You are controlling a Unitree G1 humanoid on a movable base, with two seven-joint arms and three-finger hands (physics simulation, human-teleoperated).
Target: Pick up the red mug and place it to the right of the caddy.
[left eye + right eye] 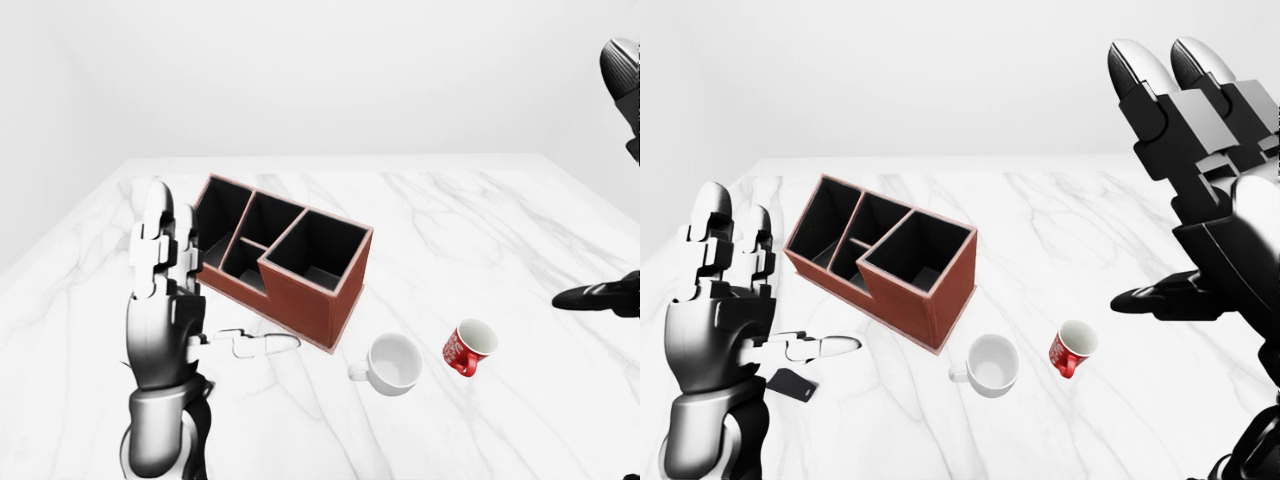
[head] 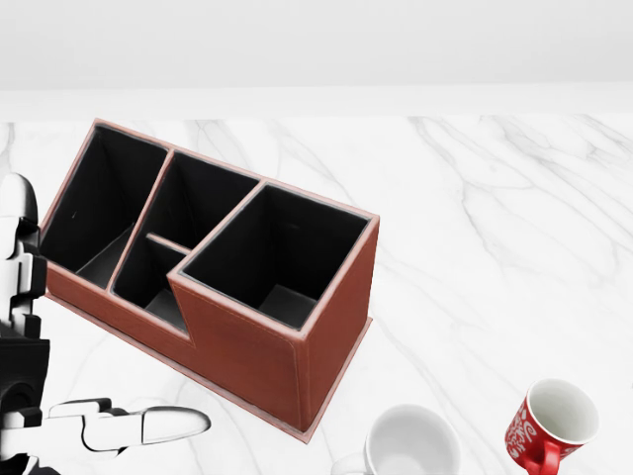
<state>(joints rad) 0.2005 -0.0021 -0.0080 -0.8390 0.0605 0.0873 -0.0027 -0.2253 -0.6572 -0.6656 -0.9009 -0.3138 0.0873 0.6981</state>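
White marble carries everything here. Your left hand [image 1: 725,320] stands low at the right-eye view's left, fingers spread, holding nothing; your right hand [image 1: 1210,215] fills the right edge, likewise splayed and empty. Just past them, the red mug [image 1: 1072,347] seems to lean, beside the white cup [image 1: 991,365]. Farther up-left sits the brown caddy [image 1: 885,258].

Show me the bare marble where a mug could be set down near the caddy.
Open marble lies right of the caddy, above the red mug. It is crowded below the caddy: white mug and left hand.
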